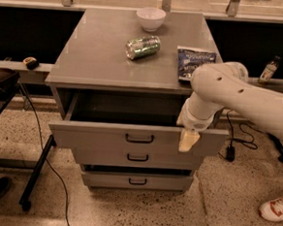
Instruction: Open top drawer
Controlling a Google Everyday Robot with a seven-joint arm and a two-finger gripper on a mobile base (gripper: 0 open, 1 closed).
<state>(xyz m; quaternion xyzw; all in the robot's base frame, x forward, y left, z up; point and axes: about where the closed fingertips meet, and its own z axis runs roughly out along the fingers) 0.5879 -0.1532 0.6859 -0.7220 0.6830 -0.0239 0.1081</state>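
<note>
Top drawer (91,135), partly open, has its handle (139,138) left of the gripper (188,140) at centre-right; jaws are open.

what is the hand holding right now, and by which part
Cannot be told. The hand sits at the right end of the top drawer front, clear of its black handle; its jaws are open, but whether it grips the front's upper edge does not show.

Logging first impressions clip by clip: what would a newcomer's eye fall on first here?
The white arm reaches in from the picture's right, its gripper at the front of the top drawer, beside the handle. That drawer stands pulled out. On the cabinet top sit a tipped can, a white bowl and a blue bag.
</note>
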